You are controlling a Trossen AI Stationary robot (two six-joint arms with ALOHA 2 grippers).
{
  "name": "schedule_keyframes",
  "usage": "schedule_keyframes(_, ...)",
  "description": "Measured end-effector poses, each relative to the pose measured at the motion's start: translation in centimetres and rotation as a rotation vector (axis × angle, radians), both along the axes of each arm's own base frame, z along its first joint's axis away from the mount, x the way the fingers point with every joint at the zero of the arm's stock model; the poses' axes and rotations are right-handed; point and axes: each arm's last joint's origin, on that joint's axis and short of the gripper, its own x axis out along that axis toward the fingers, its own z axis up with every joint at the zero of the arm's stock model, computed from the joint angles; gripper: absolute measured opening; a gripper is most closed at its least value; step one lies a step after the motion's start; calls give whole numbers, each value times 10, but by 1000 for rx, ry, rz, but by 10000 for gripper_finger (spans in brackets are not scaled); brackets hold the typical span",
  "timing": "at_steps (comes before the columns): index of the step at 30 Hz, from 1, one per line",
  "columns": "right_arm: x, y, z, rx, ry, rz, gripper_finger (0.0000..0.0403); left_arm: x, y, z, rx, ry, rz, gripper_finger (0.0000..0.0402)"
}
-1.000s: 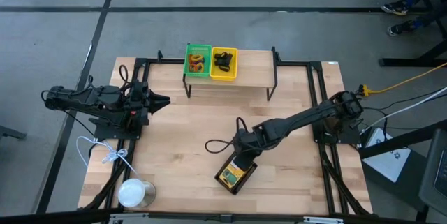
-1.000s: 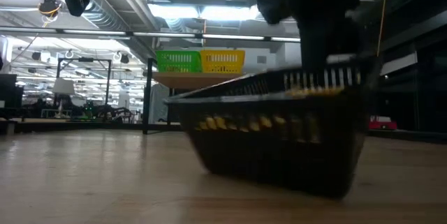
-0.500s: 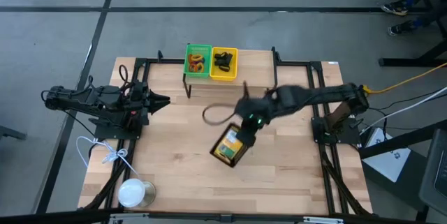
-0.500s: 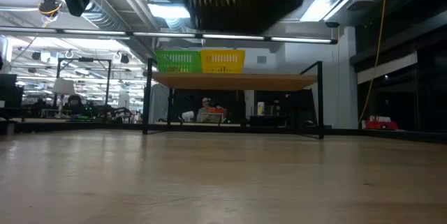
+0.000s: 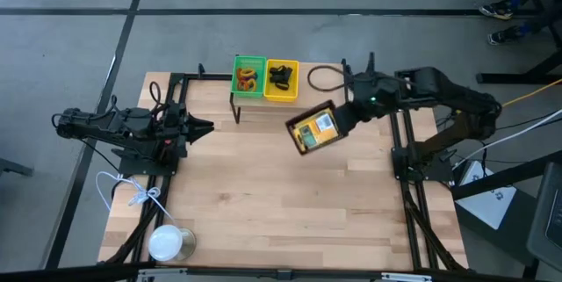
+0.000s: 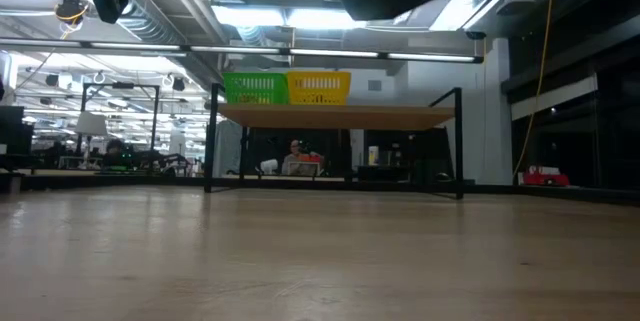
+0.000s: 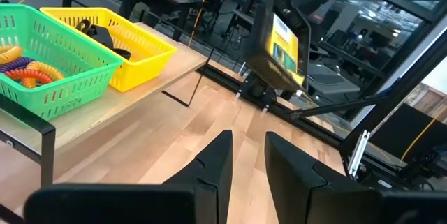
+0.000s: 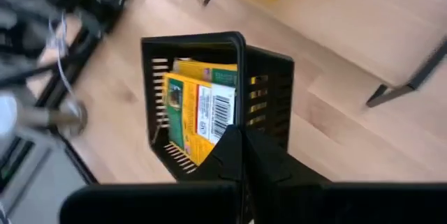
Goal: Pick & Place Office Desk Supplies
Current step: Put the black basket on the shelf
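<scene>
The right pincer (image 5: pixel 344 117) pinches the black mesh tray (image 5: pixel 314 128) up in the air, printed boxes (image 8: pixel 198 116) inside. The left pincer (image 7: pixel 246 155) waits, spread.

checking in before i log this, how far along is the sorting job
Done: green tray with loops and yellow tray with clips sit on the shelf. In hand: right gripper holds the black mesh tray of boxes aloft beside the shelf. Left: setting it down. Left gripper waits.

The wooden table (image 5: pixel 263 203) lies open in the middle; the shelf (image 5: pixel 316 97) with green tray (image 5: pixel 248 77) and yellow tray (image 5: pixel 282 80) blocks the far edge; the white lamp (image 5: pixel 169 243) stands at the near-left corner.
</scene>
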Motion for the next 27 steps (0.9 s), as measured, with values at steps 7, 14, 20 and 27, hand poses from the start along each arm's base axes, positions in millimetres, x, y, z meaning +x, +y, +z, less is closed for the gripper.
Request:
schedule_keyframes(7,-6,10,3,5,-58,-199,0,0,0,0,0,0,0,82)
schedule_keyframes(14,-8,27,5,-21,-172,-413,0,0,0,0,0,0,-1,82)
schedule_keyframes(20,-8,46,-12,-73,-313,-662,0,0,0,0,-8,-2,0,82)
schedule_keyframes(27,-1,58,-57,-109,-483,-906,0,0,0,0,-70,-14,10,82)
